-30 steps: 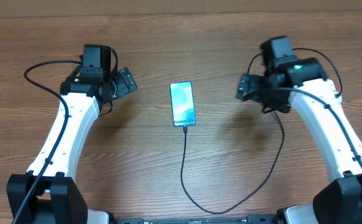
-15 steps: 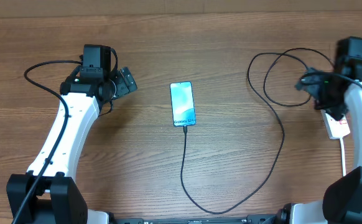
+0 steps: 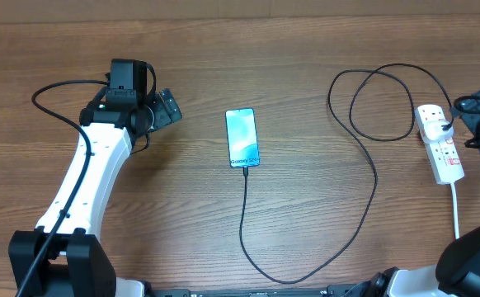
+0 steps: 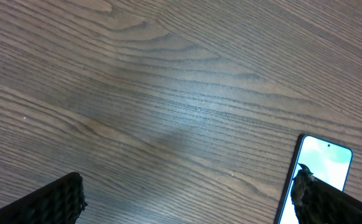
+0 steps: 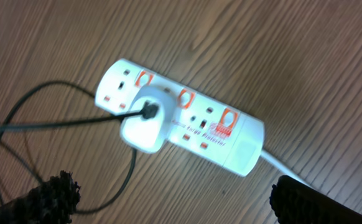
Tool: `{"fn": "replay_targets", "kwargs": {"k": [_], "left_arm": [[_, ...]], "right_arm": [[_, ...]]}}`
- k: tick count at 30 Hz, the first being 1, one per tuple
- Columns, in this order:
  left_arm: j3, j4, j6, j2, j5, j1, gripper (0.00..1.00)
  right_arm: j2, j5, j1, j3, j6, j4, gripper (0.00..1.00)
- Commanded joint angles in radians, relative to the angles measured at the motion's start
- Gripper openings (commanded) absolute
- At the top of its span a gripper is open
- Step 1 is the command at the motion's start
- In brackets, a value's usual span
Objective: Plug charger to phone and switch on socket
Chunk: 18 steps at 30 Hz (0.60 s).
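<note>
Because the right arm sits at the very right edge of the overhead view, only a dark piece of it shows there. The right gripper (image 5: 173, 188) is best read from its own camera: two black fingertips in the bottom corners, spread wide, holding nothing. Above them lies the socket (image 5: 187, 124), slanted, with a white plug (image 5: 145, 119) seated in it and the charger (image 5: 75, 121) running out leftward. The red switches (image 5: 229, 118) are blurred, and I cannot tell which way they are set. The white cord (image 5: 277, 160) leaves the frame at the lower right.

The left gripper (image 4: 187, 186) also stands wide apart and empty. The phone (image 4: 323, 160) shows at its lower right, cut off by the frame and partly behind one finger.

From overhead, the phone lies flat in the middle of the table (image 3: 306, 49), screen up. The charger meets its near short edge, but whether the tip is seated is too small to see. The cable swings down almost to the bottom of the frame, then climbs the right side into a loop beside the socket, near the view's right edge. Bare wood lies between the left gripper and the phone, and between the phone and the cable's right-hand run.
</note>
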Motion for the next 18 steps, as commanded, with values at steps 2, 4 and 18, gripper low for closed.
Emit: {"fn": "replay_targets", "kwargs": {"k": [2, 4, 18], "left_arm": [[0.005, 0.000, 0.019, -0.008, -0.020, 0.001, 0.99], [0.005, 0.000, 0.019, -0.008, -0.020, 0.001, 1.00], [0.005, 0.000, 0.019, -0.008, -0.020, 0.001, 0.99]], "right_arm": [[0.046, 0.011, -0.032, 0.013, 0.005, 0.032, 1.00], [0.072, 0.027, -0.041, 0.013, 0.002, 0.041, 1.00], [0.135, 0.122, -0.048, 0.013, -0.076, 0.114, 1.00]]}}
